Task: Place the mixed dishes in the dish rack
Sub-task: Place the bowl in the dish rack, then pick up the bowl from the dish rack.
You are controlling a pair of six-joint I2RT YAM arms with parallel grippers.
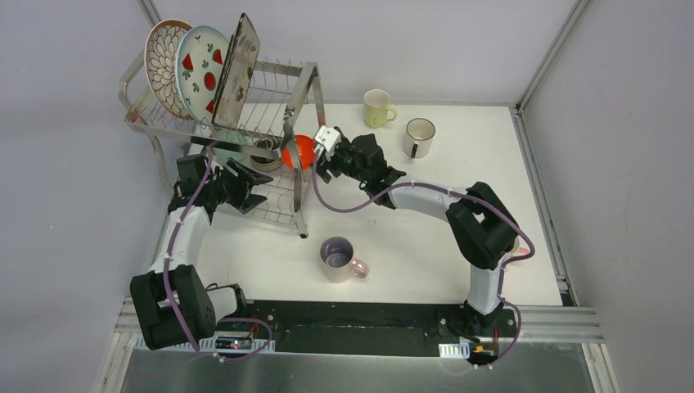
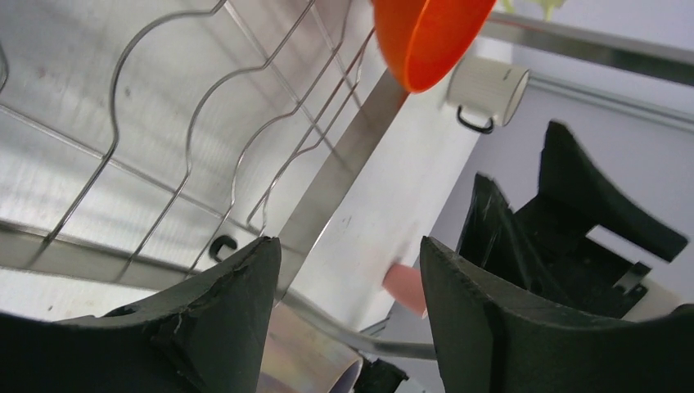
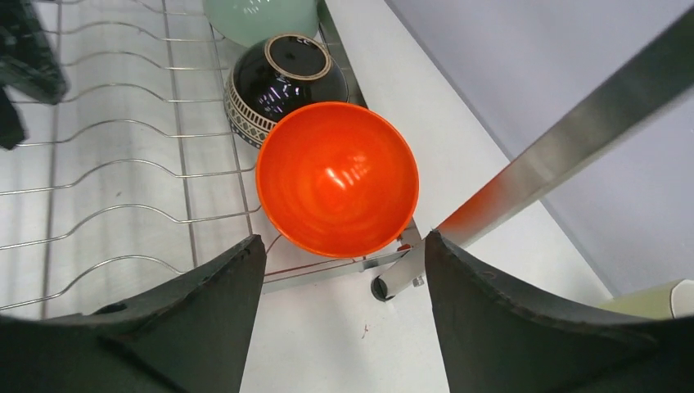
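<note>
We see the glossy orange bowl [image 3: 337,178] tipped on its side at the right end of the lower tier of the dish rack [image 3: 573,131], its mouth facing the right gripper [image 3: 344,262], whose fingers stand wide apart and seem just clear of it; the brown bowl [image 3: 278,82] touches its left; a slanted frame bar runs close beside. The left gripper [image 2: 348,246], fingers also apart, hangs over the lower wires.

The right gripper [image 3: 345,246] hangs with its two black fingers [image 3: 188,319] spread wide and nothing between them. Just beyond them the orange bowl [image 3: 337,178] stands on edge at the right side of the dish rack [image 3: 123,164], its hollow facing the camera. The brown bowl [image 3: 278,78] touches its far side, with the mint bowl [image 3: 260,16] farther still, and a pale mug [image 3: 655,299] shows on the white table [image 3: 425,106] at the near right.
</note>
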